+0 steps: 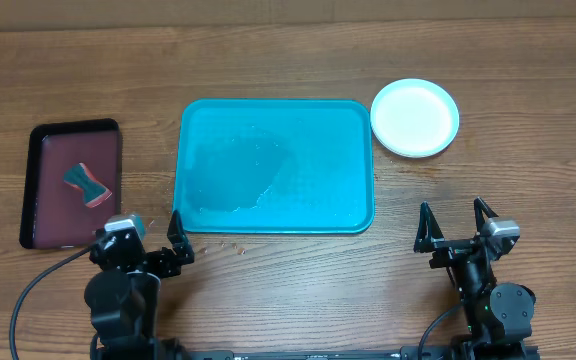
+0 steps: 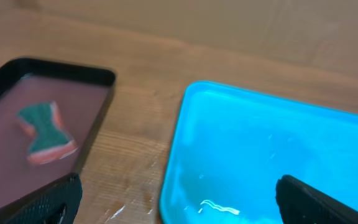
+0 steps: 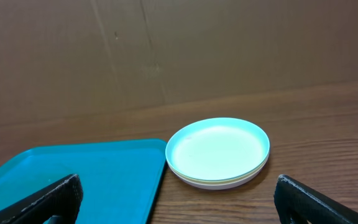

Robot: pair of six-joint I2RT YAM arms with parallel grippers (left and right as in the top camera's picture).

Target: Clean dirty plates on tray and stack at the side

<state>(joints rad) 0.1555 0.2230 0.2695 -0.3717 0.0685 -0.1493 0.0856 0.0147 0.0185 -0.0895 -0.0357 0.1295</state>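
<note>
Jaws wide, maroon tray (image 1: 30,190), sponge (image 1: 88,183), stacked plates (image 1: 415,117)

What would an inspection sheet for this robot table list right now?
Surface: wooden table, small specks in front of the tray.
Job's things: turquoise tray holds no plates, only a wet film; plates stacked beside its far right corner.
Clutter: maroon tray at the left, a sponge in it.
Grippers: left gripper and right gripper both open, holding nothing.
Cables: black cable loops by the left arm; another by the right.
Surroundings: brown board behind the table.
</note>
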